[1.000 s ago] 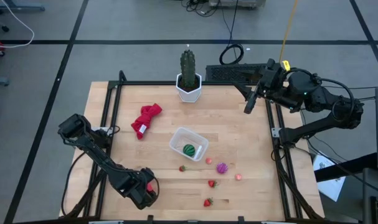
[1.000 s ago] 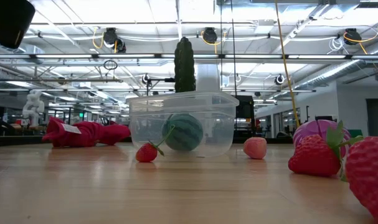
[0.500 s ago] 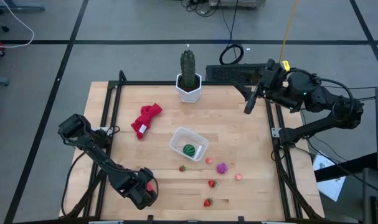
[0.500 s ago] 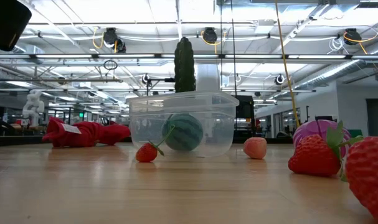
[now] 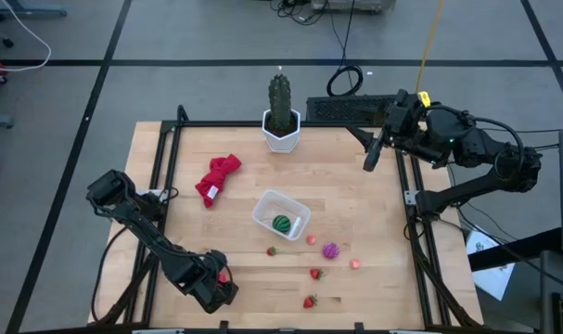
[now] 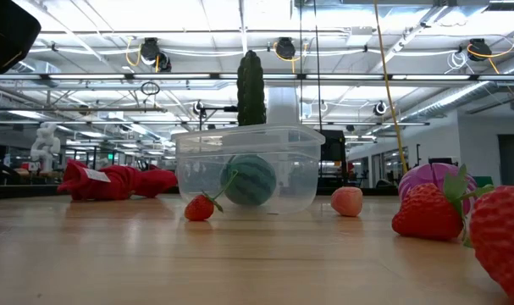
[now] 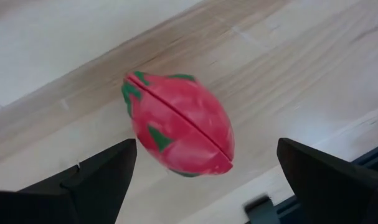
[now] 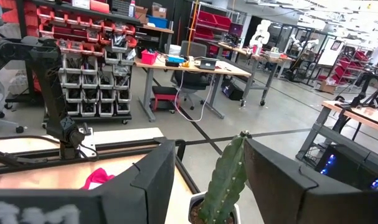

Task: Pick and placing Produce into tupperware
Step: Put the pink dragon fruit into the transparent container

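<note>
So the left gripper is down at the near left corner of the table, jaws spread wide around the red oval but not clamped, so it looks like the grab step, needing a squeeze, lift and carry. Mid-table, the tupperware holds the green striped ball. Farther back, the right gripper waits half-closed, empty.

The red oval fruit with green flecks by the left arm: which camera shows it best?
The left wrist view: the red oval fruit fills the frame between the open left gripper's fingers. The high view shows only a red speck; the low and right wrist views miss it.
</note>
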You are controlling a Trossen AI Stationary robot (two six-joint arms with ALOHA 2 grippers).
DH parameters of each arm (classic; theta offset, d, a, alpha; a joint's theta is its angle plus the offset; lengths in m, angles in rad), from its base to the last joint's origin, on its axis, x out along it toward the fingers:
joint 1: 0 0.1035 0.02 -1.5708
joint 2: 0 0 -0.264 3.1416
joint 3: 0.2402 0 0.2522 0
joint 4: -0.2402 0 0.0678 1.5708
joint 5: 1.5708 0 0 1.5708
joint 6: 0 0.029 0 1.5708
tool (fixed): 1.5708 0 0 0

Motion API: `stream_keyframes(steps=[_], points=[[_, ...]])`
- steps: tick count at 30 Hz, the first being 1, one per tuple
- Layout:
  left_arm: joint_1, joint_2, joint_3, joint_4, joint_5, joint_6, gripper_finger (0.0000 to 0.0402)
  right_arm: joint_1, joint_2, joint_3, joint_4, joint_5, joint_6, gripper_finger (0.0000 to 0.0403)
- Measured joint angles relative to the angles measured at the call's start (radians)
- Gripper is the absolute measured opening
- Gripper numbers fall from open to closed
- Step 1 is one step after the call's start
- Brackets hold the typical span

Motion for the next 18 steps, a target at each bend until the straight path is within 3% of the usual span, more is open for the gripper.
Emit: stream_keyframes(steps=[18], points=[[0.050, 0.000, 0.000, -0.029, -0.008, -0.101, 0.0393, 0.000, 0.000, 0.000, -0.001, 0.000, -0.025, 0.0183]])
